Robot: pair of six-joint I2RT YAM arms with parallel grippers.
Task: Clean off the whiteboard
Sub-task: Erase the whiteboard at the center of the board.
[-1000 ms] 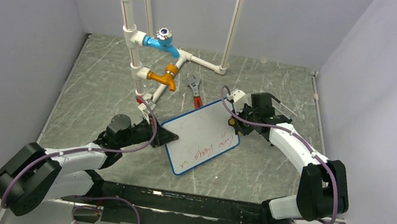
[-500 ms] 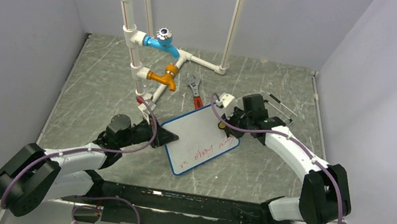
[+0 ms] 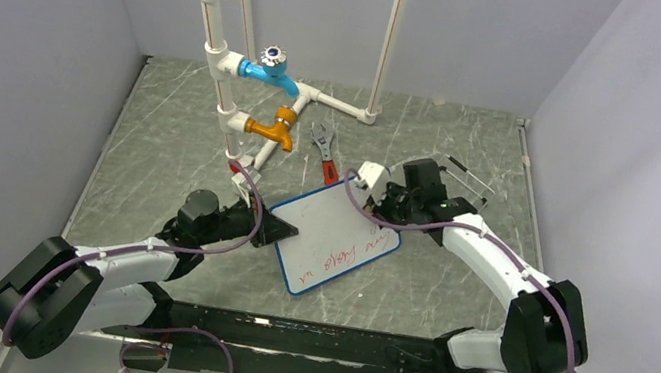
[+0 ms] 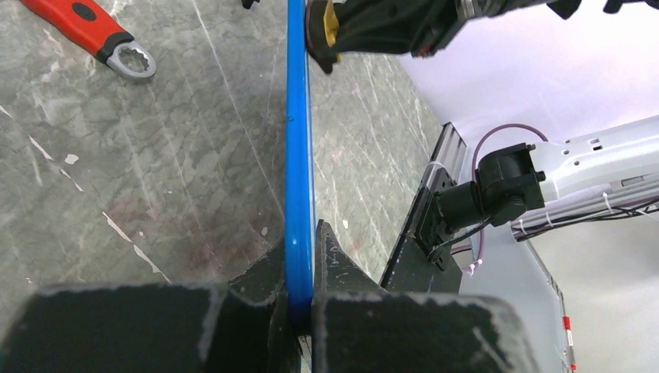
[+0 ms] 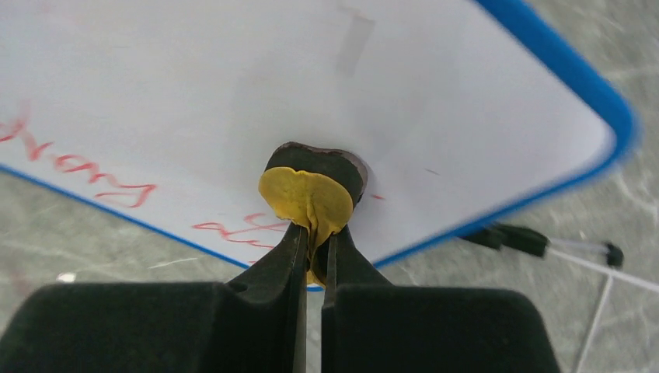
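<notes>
So the right gripper (image 5: 315,233) has its fingers pinched tight on a small round yellow foam eraser with a dark felt face (image 5: 311,186). That felt is pressed flat against the small blue-framed whiteboard (image 3: 323,236), near its far right corner. The patch right around the pad still shows red marks.

The red handwritten lines (image 5: 101,183) are what's left. They run along the board's near edge, so from the eraser they sit toward the arm bases and off to the left. I'd guess the next wipe has to pull back that way, following the line of writing. The right arm is the one on it.

The left gripper (image 4: 299,264) is clamped shut on the board's blue frame at the left edge, steadying it mid-table on the grey marbled tabletop (image 3: 162,138). A red-handled wrench (image 3: 324,153) lies just past the middle of the far edge, out of the wipe path.
</notes>
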